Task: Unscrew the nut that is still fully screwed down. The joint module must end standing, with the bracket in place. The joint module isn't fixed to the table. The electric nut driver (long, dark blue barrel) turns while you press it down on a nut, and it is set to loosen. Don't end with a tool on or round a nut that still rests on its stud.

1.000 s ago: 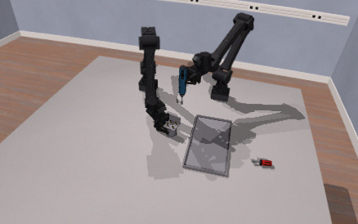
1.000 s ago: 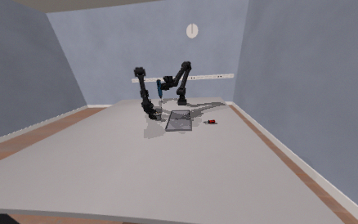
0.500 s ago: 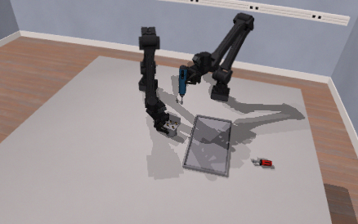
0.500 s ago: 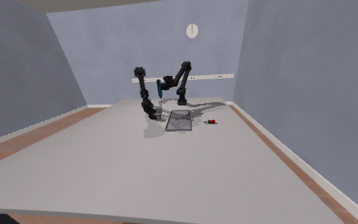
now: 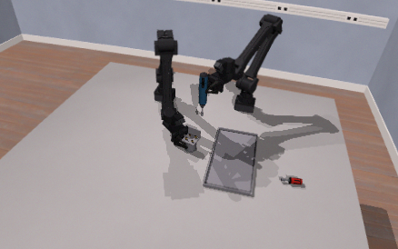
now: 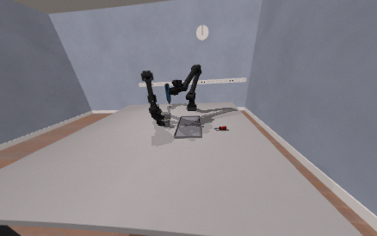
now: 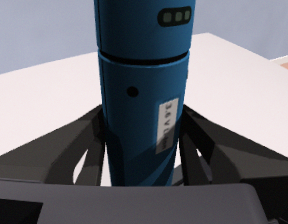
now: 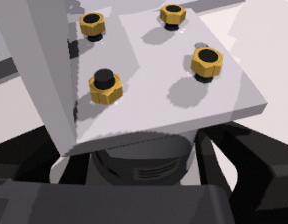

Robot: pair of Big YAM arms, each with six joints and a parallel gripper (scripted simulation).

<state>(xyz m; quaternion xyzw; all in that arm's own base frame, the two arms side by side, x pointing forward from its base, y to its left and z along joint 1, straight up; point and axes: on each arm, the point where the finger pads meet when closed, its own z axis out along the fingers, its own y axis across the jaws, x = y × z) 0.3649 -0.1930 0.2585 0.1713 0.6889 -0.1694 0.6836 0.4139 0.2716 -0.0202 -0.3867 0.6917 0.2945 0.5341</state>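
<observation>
The joint module (image 5: 189, 145) (image 6: 165, 122) (image 8: 140, 167) stands on the table. Its grey bracket (image 8: 160, 100) lies on top and carries several yellow nuts. The near-left nut (image 8: 106, 88) sits flat on the plate with its stud sticking out. Three others (image 8: 93, 22) (image 8: 173, 13) (image 8: 207, 59) sit raised on their studs. My right gripper (image 5: 183, 137) (image 8: 143, 113) is shut round the module's dark body. My left gripper (image 5: 208, 86) (image 7: 142, 113) is shut on the blue nut driver (image 5: 202, 93) (image 6: 167, 92) (image 7: 140, 90). It holds the driver upright in the air behind and above the module, tip down.
A flat grey-framed tray (image 5: 212, 156) (image 6: 181, 129) lies just right of the module. A small red tool (image 5: 293, 180) (image 6: 223, 128) lies on the table further right. Both arm bases stand at the back of the table.
</observation>
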